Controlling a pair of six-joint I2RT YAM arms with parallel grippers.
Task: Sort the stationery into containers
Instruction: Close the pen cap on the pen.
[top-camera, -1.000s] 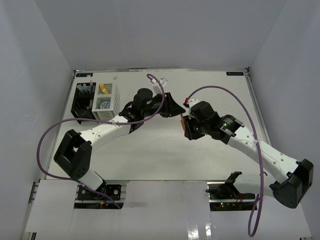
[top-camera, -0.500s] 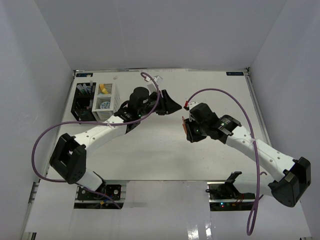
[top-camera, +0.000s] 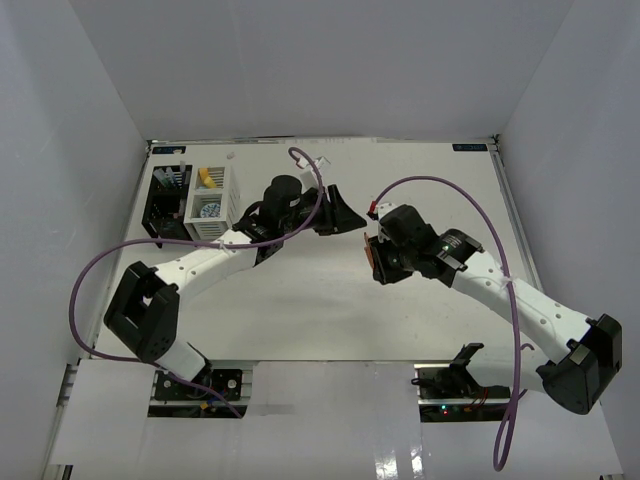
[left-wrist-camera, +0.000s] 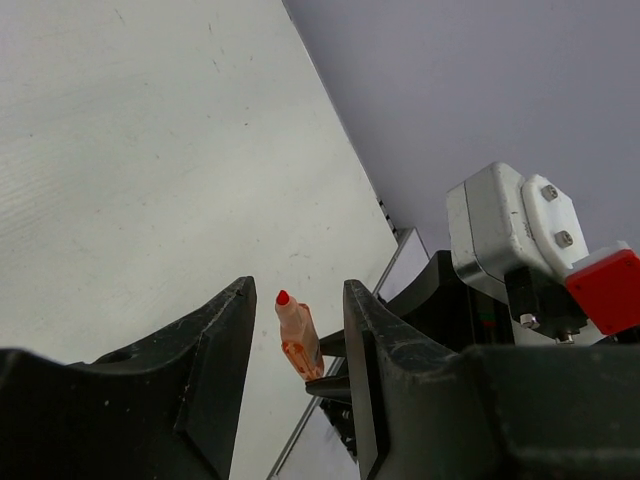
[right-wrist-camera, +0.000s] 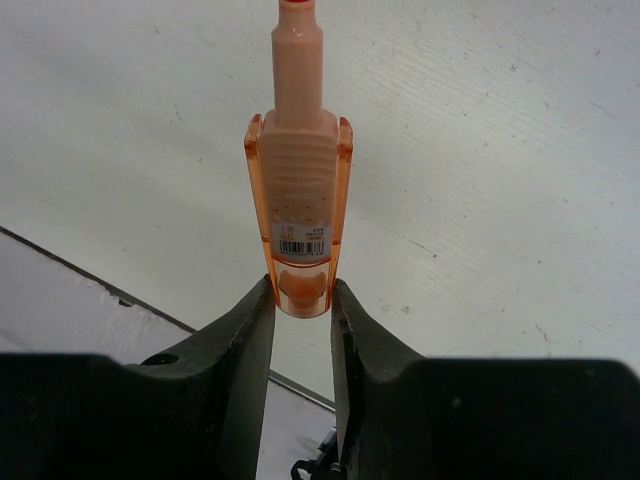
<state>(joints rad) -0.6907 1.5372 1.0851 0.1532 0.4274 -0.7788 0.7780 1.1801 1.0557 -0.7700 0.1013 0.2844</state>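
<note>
A pale orange marker (right-wrist-camera: 299, 190) with a red tip and a barcoded white label is shown. A black container (top-camera: 159, 210) and a white container (top-camera: 228, 204), both slatted, are seen. The cables (top-camera: 433, 180) are coloured purple.

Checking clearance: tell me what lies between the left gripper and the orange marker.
Nothing; the left wrist view shows a bare gap from left gripper to orange marker.

Two arms, white shells w/ black joints & bases: left arm (top-camera: 200, 265), right arm (top-camera: 530, 310). Purple cable (top-camera: 435, 179) loops off each. Fingers (left-wrist-camera: 215, 350) matte black, chunky, wedge-shaped. Right wrist has a white box (left-wrist-camera: 505, 235) w/ 2 screws, plus a red block (left-wrist-camera: 605, 290).
</note>
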